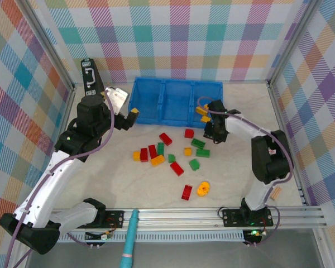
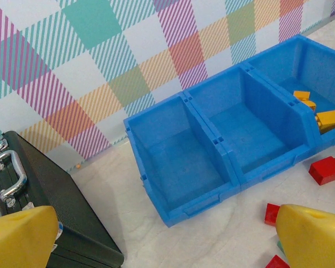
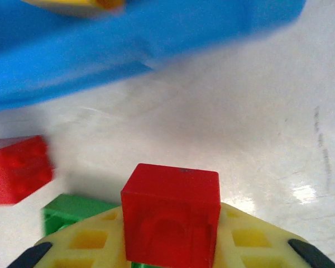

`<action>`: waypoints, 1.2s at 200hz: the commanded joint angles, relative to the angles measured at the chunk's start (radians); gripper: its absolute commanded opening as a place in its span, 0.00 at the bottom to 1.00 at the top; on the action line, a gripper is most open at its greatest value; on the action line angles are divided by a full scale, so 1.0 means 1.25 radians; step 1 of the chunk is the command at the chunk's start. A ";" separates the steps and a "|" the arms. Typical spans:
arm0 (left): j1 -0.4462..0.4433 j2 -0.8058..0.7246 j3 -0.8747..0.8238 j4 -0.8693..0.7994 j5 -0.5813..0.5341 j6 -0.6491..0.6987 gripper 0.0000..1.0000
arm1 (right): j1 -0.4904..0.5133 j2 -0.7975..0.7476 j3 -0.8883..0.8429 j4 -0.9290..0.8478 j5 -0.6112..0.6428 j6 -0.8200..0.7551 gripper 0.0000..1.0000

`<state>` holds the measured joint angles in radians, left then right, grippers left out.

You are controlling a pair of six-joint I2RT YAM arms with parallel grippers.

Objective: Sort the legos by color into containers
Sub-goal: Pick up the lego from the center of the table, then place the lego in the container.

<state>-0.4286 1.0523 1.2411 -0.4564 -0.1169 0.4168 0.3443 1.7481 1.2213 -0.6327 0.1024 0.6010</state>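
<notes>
One red brick pinched between jaws of right gripper, just below blue tray, right of frame centre. Likely bound for unused compartment, since rightmost already holds yellow-orange bricks. Left gripper spread wide, holding nothing, hovers by tray's left corner, out of way. Loose legos scattered on table, frame centre.

blue tray holds yellow-orange bricks in its right compartment, black case beside its left end.
</notes>
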 commanded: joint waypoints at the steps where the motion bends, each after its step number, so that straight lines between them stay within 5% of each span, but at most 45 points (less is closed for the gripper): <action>1: 0.005 0.000 -0.002 0.017 -0.012 0.016 1.00 | 0.014 -0.054 0.072 -0.031 0.037 -0.123 0.31; 114: 0.005 -0.030 -0.023 0.040 -0.025 0.041 1.00 | 0.126 0.276 0.552 0.045 0.018 -0.491 0.35; 163: 0.005 -0.015 -0.013 0.035 -0.012 0.043 1.00 | 0.167 0.343 0.543 0.143 0.058 -0.636 0.36; 240: 0.005 0.004 0.007 0.019 0.036 0.050 1.00 | 0.177 0.431 0.587 0.122 0.058 -0.676 0.39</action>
<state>-0.4286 1.0466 1.2209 -0.4355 -0.1047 0.4622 0.5579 2.2559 1.9148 -0.4900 0.1753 -0.2043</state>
